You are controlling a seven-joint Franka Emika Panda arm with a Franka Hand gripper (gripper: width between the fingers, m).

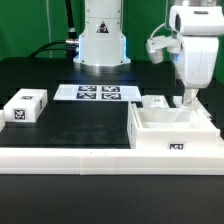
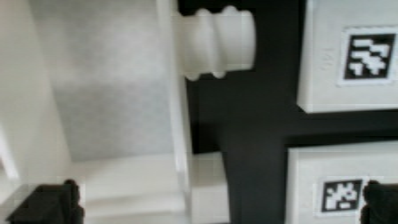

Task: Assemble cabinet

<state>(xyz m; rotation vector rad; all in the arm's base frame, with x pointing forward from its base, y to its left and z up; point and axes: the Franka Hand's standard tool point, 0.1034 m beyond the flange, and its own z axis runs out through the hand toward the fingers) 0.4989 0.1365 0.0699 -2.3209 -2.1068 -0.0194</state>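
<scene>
The cabinet [image 1: 170, 128] is a large open white box with a marker tag on its front, standing at the exterior view's right. My gripper [image 1: 188, 99] hangs just above its back right corner. In the wrist view a white cabinet wall [image 2: 116, 110] lies below the gripper [image 2: 217, 205]. The black fingertips [image 2: 50, 205] stand wide apart and hold nothing. A ribbed white knob [image 2: 222, 45] sticks out from the wall. Two white tagged pieces [image 2: 356, 55] [image 2: 347, 180] lie beside it.
A white tagged block [image 1: 25, 106] sits at the exterior view's left. The marker board [image 1: 100, 93] lies at the back centre. A small white piece [image 1: 155, 101] lies behind the cabinet. A long low white rail [image 1: 90, 156] runs along the front. The robot base [image 1: 100, 40] stands at the back.
</scene>
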